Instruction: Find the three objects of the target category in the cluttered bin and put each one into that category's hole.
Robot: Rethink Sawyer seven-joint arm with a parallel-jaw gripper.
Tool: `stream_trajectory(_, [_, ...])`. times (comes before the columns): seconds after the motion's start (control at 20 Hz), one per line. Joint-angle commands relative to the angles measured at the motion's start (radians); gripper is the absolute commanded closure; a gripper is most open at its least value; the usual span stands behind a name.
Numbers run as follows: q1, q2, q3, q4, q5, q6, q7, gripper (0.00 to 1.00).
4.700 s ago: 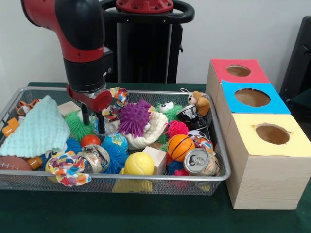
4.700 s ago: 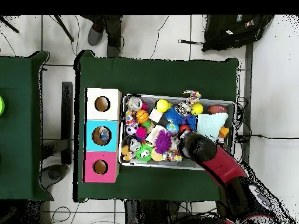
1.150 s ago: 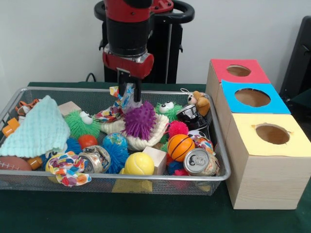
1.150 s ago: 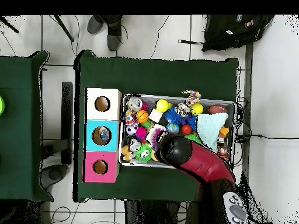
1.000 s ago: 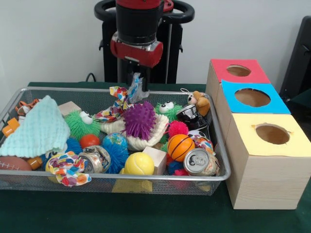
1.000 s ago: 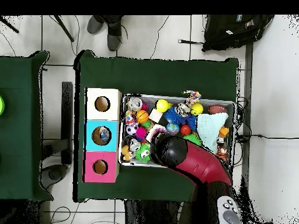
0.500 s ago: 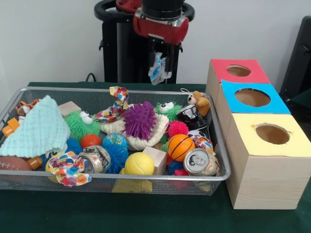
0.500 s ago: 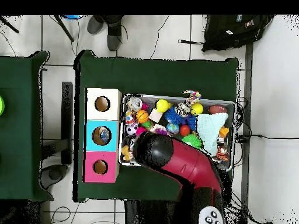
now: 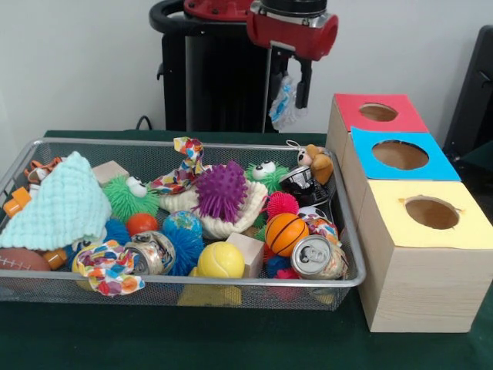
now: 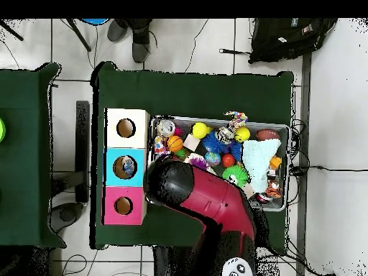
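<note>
The gripper [image 9: 291, 77] hangs high above the far right corner of the wire bin [image 9: 231, 283], its dark fingers [image 9: 304, 83] pinched on a small crumpled clear bottle [image 9: 283, 104] with a bluish label, which dangles in the air between the bin and the wooden box [image 9: 420, 289]. The bottle is clear of the clutter below: a purple spiky ball [image 9: 222, 190], a mint knitted cloth [image 9: 55, 205], a yellow ball [image 9: 221, 260], a little basketball [image 9: 286, 233] and a dented can [image 9: 316, 257]. The blue-panelled hole [image 9: 400, 155] sits just to the right, between the red and yellow panels. From above, the red arm [image 10: 208, 205] covers the bin's corner beside the blue panel [image 10: 113, 167].
</note>
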Motion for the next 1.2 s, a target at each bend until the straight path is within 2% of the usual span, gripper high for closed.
stream_trajectory(0.05, [0.02,0.056,0.041,-0.022,0.09,-0.031,0.314,1.0])
stream_trajectory(0.65, [0.116,0.094,0.019,-0.041,0.157,-0.046,0.448,1.0])
stream_trajectory(0.9, [0.129,0.108,0.018,-0.044,0.169,-0.059,0.462,1.0])
stream_trajectory(1.2, [0.181,0.152,-0.005,-0.1,0.18,-0.049,0.533,1.0])
